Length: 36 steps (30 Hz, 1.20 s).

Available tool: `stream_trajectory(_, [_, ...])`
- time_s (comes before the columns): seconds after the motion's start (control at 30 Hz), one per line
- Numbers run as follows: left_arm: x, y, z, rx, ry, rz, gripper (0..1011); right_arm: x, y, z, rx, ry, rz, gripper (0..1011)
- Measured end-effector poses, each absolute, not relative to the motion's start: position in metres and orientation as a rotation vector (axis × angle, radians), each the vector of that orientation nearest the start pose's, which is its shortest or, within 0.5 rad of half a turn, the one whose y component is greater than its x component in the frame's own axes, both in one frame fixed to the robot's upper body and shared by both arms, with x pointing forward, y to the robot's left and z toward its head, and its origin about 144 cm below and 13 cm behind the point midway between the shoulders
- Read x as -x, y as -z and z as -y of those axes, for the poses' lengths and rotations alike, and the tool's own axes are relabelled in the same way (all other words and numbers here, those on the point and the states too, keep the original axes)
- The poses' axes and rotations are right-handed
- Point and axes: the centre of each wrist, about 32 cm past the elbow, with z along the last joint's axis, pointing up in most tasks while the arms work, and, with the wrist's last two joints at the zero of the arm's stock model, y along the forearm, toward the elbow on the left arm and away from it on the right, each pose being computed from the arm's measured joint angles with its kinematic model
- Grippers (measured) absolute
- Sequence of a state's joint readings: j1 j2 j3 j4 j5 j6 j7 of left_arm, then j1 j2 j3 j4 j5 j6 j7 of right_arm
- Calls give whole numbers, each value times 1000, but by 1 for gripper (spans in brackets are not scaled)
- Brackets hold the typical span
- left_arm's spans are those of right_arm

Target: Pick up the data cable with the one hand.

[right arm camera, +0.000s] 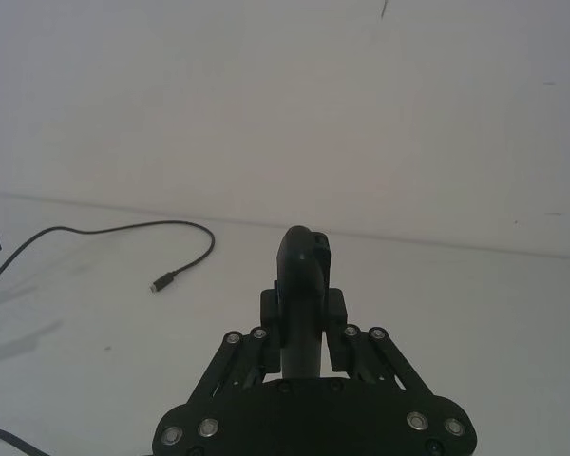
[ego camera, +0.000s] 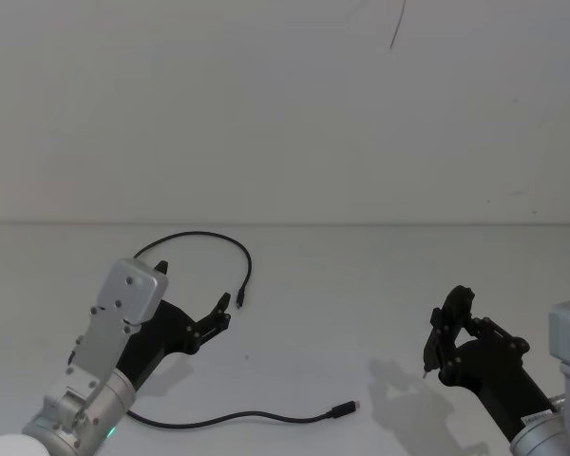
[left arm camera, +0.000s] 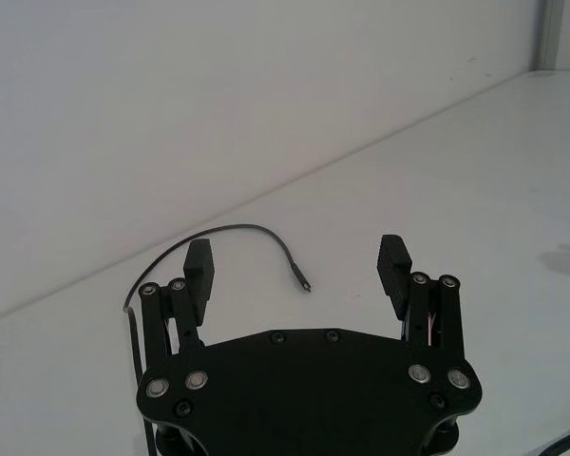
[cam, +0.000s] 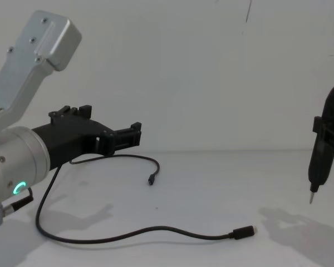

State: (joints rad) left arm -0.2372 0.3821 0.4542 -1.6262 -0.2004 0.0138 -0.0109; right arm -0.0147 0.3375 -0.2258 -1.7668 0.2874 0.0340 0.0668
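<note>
The data cable is a thin black cord on the white table, looping from behind my left arm round to a small plug. Its other run lies nearer me and ends in a silver-tipped plug. My left gripper, the one hand with the green ring, hovers open above the loop. In the left wrist view its fingers stand wide apart, with the small plug on the table beyond them. My right gripper stands off to the right, shut around a black pointed tool.
A plain white wall rises at the table's far edge. Bare table lies between the two arms, and the near run of cable crosses in front of my left arm.
</note>
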Motion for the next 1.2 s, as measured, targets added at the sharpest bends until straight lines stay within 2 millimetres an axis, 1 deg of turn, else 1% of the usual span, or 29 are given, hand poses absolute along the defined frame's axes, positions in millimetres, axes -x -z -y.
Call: stream_trajectory(1.2, [-492, -1204, -198, -61, -1124, 268, 1002, -443, -1189, 237, -26, 1229, 75, 263])
